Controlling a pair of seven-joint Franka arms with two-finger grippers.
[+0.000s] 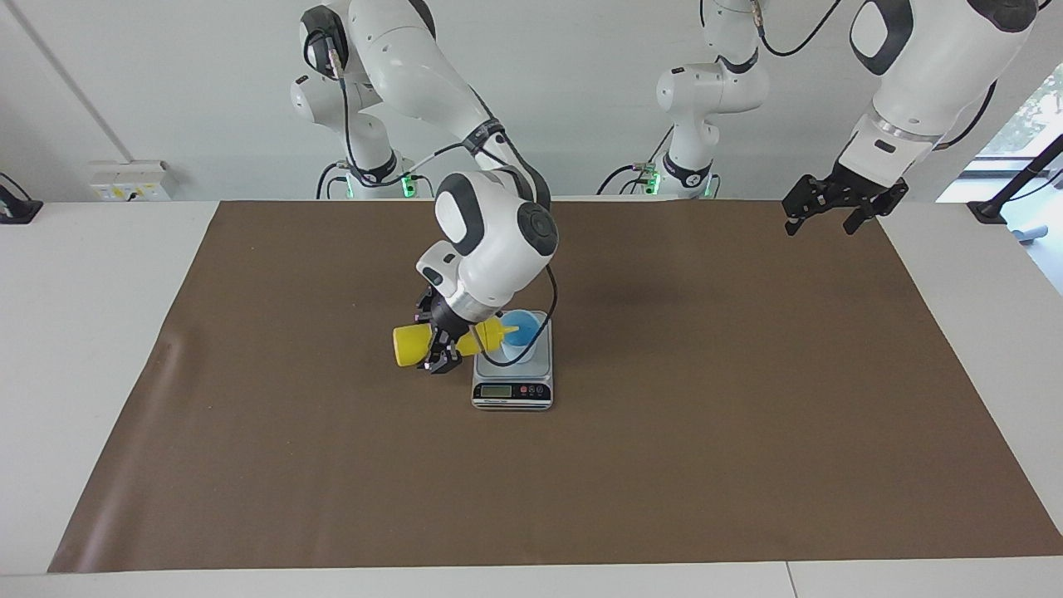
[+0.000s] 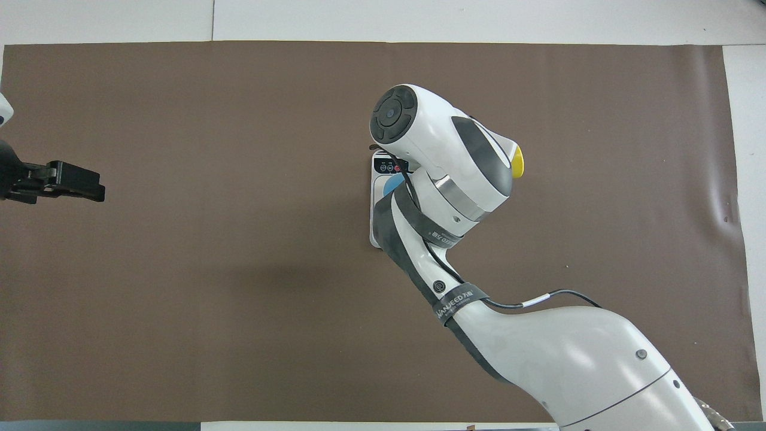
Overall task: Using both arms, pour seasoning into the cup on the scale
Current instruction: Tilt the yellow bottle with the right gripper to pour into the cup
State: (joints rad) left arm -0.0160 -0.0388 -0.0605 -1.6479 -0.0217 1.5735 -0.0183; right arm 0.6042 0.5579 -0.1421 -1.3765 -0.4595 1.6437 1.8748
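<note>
One right gripper (image 1: 442, 353) clamps the seasoning (image 1: 453, 340) sideways over the cup (image 1: 521, 334); left gripper (image 1: 835, 214) waits, fingers apart

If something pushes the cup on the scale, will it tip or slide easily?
Probably yes. The cup is small, with no handle, so likely light. It stands loose on the scale, whose platform looks smooth, so it may slide. It looks tapered, so a high push might tip it.

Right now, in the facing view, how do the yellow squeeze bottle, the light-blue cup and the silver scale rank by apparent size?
1. Silver rectangular kitchen scale, largest.
2. Yellow plastic squeeze bottle, held tipped sideways; partly hidden by the right tool.
3. Light-blue tapered cup, smallest, standing on the scale.
</note>
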